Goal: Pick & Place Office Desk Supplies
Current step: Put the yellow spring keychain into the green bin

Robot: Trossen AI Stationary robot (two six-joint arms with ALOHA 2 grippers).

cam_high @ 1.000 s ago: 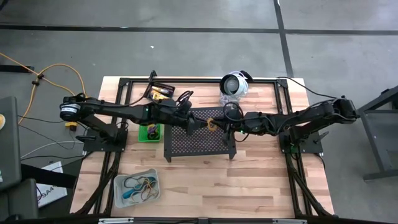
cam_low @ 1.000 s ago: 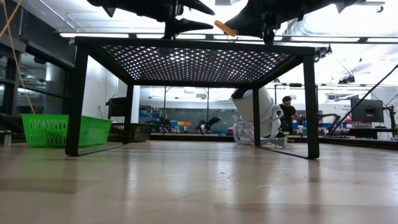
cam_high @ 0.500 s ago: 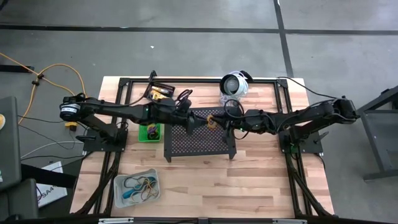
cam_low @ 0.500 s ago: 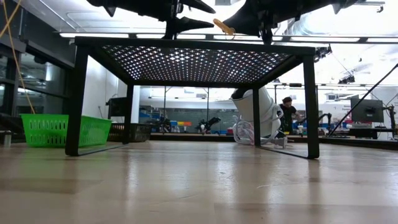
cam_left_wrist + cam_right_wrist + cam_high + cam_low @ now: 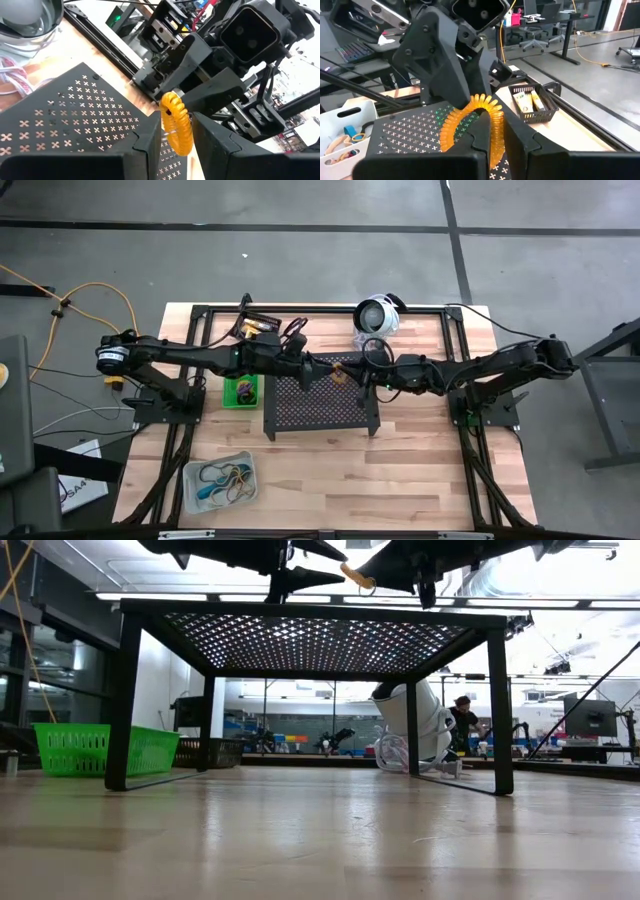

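Observation:
An orange spiral coil loop (image 5: 340,373) hangs in the air over the black perforated stand (image 5: 315,405), between my two grippers. My left gripper (image 5: 318,370) reaches in from the table's left and my right gripper (image 5: 349,375) from the right, nearly level, tip to tip. Only my right gripper is shut on the coil; my left is part open around it. In the low view the coil (image 5: 357,576) shows just above the stand's top. My left gripper has the coil's ring (image 5: 178,131) between its two fingers (image 5: 150,145), and the ring fills the gap. The fingers come level from the table's left. The coil is clear of the stand. My right gripper pinches one end of the coil's arc (image 5: 493,131) between its two fingers (image 5: 520,142), coming level from the table's right. The rest of the arc (image 5: 465,109) curves up and away from the fingers, clear of the stand.
A black bin (image 5: 260,328) with yellow tubes sits behind the stand's left end and a green bin (image 5: 240,392) left of the stand. A clear bin (image 5: 220,480) with loops lies near the front left. A round white-and-silver device (image 5: 378,315) stands behind the stand.
Both grippers have risen slightly and shifted a little sideways. The coil between them has risen a little above the stand and shifted slightly toward the left arm. Neither gripper has opened or shut.

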